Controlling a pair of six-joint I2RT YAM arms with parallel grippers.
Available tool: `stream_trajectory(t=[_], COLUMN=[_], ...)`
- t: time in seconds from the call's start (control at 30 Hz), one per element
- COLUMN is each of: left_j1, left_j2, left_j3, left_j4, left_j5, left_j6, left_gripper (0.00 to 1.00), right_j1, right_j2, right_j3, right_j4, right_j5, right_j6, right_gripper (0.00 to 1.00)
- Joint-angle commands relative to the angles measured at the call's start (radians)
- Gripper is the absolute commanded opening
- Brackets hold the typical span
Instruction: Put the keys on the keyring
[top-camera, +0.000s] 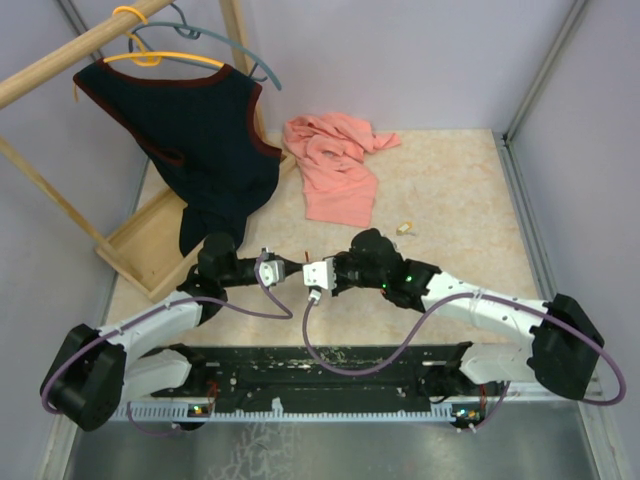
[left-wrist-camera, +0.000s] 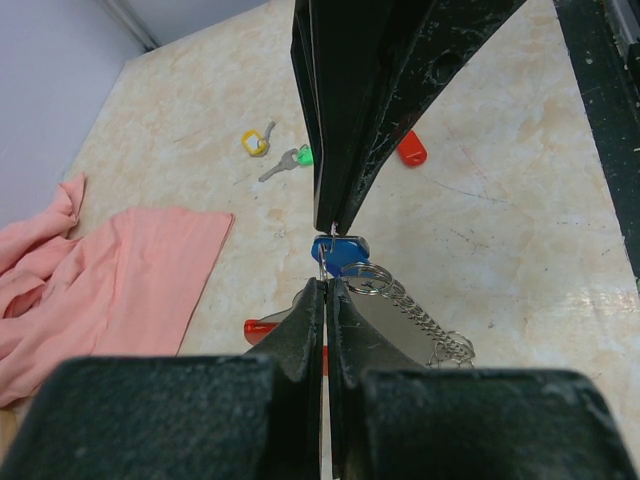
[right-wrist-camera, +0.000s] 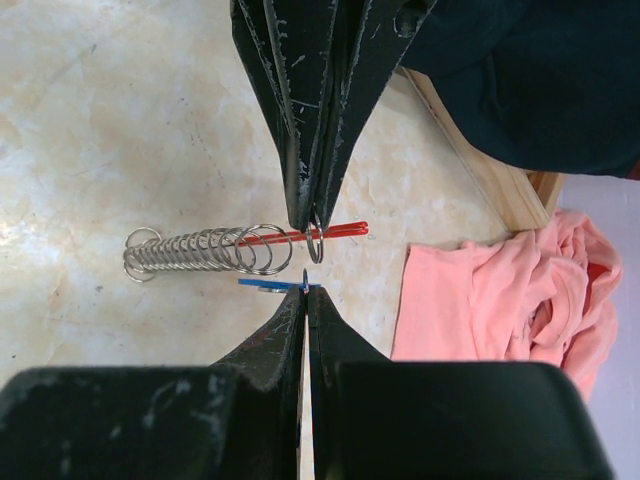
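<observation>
I see the two arms meeting tip to tip above the table (left-wrist-camera: 490, 200): the left gripper (left-wrist-camera: 325, 285) has its fingers pressed together on the keyring (left-wrist-camera: 258, 328), whose red side shows beside the fingers and which carries a row of small rings (left-wrist-camera: 425, 322). The right gripper (right-wrist-camera: 305, 292) has its fingers closed on the blue key (left-wrist-camera: 338, 252). This key is held in the air, just beside the split ring (left-wrist-camera: 370, 278) at the end of that row, while the yellow key (left-wrist-camera: 255, 142), the green key (left-wrist-camera: 300, 156) and the red key (left-wrist-camera: 411, 150) lie on the table, well apart from both grippers.
</observation>
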Motion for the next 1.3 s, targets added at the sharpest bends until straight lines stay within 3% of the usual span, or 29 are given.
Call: stream_trajectory(t=[0.0,1.27], left_j1=[-0.004,-0.004], left_j2=[-0.005,-0.004], left_j3=[0.023,0.025], left_j4=[0.003,0.004], left_j5=[0.016,0.030], left_j6=[0.013,0.014], left_gripper=[0.00,0.00], right_j1=[0.014,0.014], right_j2=[-0.045,-0.028], right_j3=[0.033,0.043], right_j4=[0.027,0.059], right_j5=[-0.011,-0.045], right_j6=[0.023,0.046], right_gripper=[0.00,0.00])
